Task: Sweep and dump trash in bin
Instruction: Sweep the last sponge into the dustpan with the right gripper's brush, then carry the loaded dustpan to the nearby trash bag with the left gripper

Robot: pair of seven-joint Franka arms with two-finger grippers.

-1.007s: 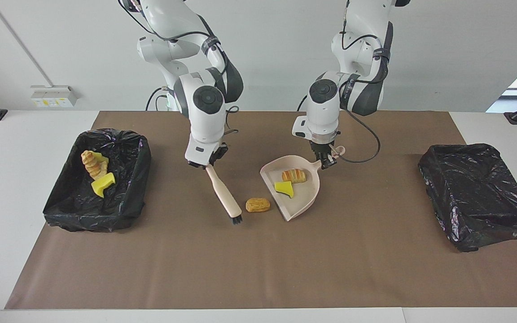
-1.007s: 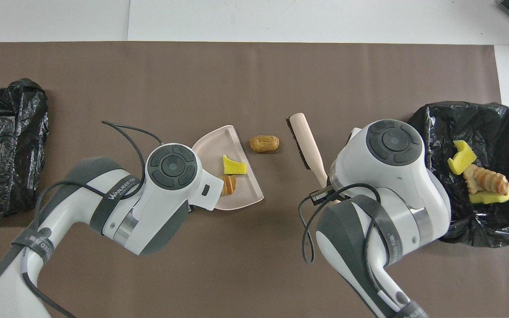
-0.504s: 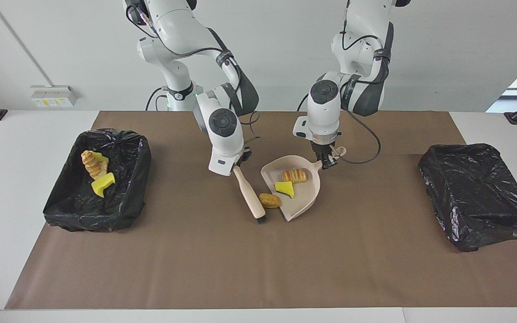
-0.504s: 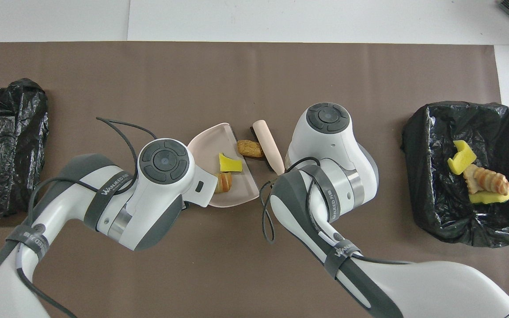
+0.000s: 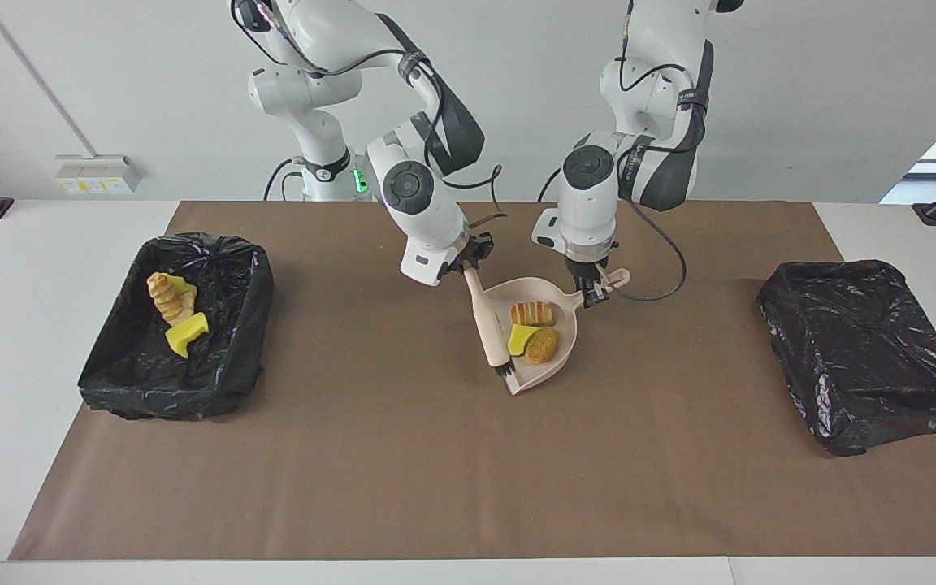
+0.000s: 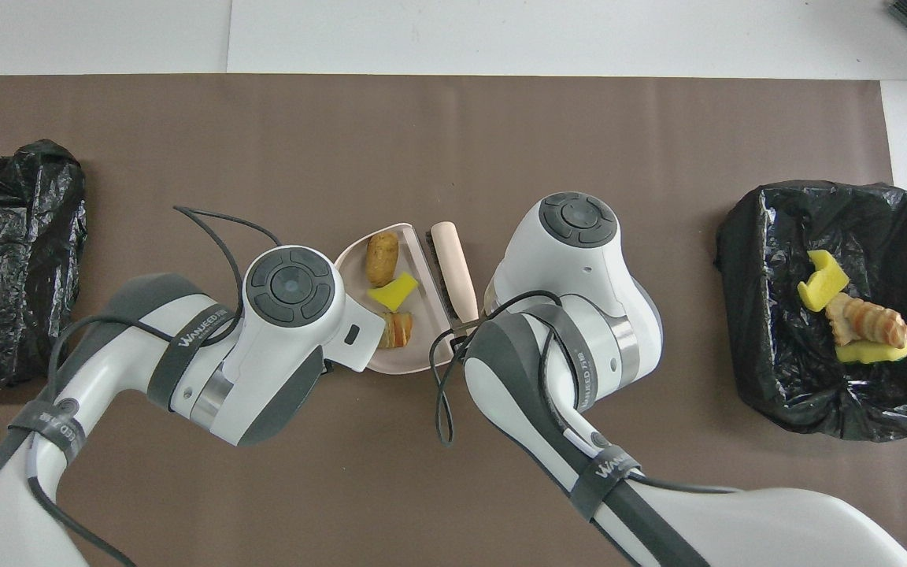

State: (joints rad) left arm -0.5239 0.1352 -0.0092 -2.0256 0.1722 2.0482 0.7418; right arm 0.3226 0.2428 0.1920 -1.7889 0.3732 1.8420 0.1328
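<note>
Three trash bits, a golden-brown bread piece [image 5: 543, 344], yellow sponge wedge [image 5: 520, 336] and striped croissant piece [image 5: 532, 313], lie in the pale pink plastic dustpan [image 5: 563, 355] mid-mat. Left gripper [image 5: 592, 292], pointing down, clamps its handle. Right gripper [image 5: 463, 266], arm angled in, is closed on the beige-handled brush [image 5: 487, 323], bristles at the pan's mouth.

Robotics lab: two arms [image 5: 435, 203], bare white walls
</note>
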